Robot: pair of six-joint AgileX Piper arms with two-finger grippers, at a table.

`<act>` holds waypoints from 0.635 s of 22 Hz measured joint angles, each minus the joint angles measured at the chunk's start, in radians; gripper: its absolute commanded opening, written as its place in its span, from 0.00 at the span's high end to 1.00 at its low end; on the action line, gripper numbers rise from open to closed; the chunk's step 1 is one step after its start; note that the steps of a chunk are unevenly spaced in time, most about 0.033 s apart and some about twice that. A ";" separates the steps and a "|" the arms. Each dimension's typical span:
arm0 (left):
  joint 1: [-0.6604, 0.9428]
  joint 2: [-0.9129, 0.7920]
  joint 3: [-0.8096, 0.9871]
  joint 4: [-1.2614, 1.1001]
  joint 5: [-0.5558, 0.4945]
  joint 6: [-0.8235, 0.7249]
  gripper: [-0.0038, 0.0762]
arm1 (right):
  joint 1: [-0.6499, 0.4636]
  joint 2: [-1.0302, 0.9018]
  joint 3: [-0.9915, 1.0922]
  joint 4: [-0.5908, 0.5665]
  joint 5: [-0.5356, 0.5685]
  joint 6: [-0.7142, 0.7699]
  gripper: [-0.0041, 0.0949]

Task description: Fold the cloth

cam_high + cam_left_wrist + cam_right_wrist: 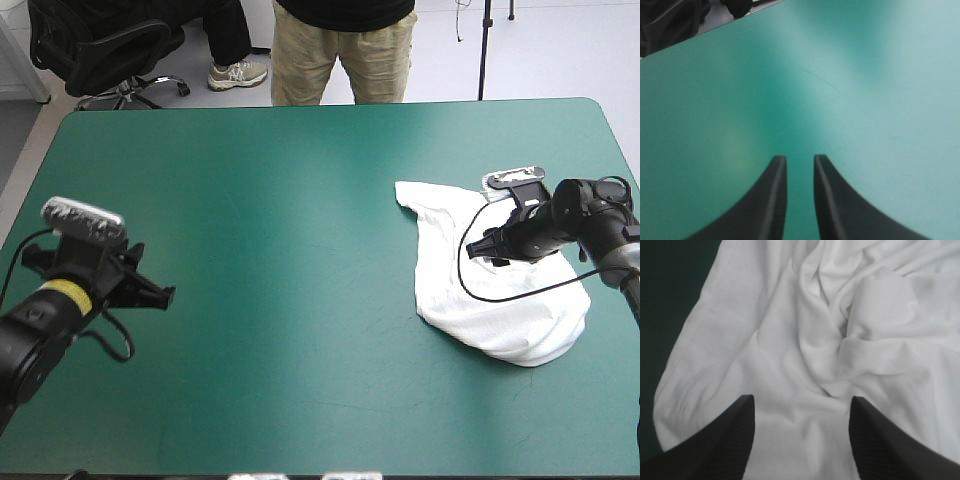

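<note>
- A white short-sleeved fabric T-shirt (520, 325) is seen as a crumpled heap on the teal-green covered surface (300, 250), directly under the right claw (482, 246).
- The right claw, two broad black curved fins, is held wide with nothing gripped.
- Wrinkled white cloth is seen between and ahead of the right claw's fingers (725, 440), with a deep twisted fold just ahead.
- Contact between the right claw and the shirt cannot be told.
- A strip of teal-green cover is shown beside the right claw, past the shirt's edge.
- The left claw (800, 157) is held narrow, a slim gap left between the tips, nothing in it.
- Only bare cover is seen under and ahead of the left claw.
- The T-shirt is placed well apart from the left claw.
</note>
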 measured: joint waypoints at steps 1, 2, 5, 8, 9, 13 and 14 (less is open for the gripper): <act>0.000 -0.051 0.042 0.001 -0.001 -0.012 0.78 | 0.000 0.000 0.000 -0.002 0.000 0.000 0.42; 0.000 -0.103 0.085 0.002 -0.003 -0.022 0.78 | 0.000 0.000 0.000 -0.005 0.000 0.000 0.42; 0.001 -0.361 0.288 0.002 -0.028 -0.047 0.78 | 0.000 0.000 0.000 -0.023 0.000 0.000 0.42; 0.001 -0.524 0.418 0.002 -0.044 -0.052 0.78 | 0.000 0.000 0.000 -0.041 -0.008 0.000 0.40; 0.001 -0.594 0.462 0.001 -0.050 -0.056 0.78 | 0.000 0.000 0.000 -0.056 -0.021 0.000 0.39; 0.001 -0.714 0.519 -0.001 -0.081 -0.069 0.78 | 0.000 0.010 0.000 -0.096 -0.091 0.035 0.31; 0.001 -0.720 0.522 -0.001 -0.085 -0.071 0.78 | -0.001 0.019 0.000 -0.100 -0.105 0.040 0.30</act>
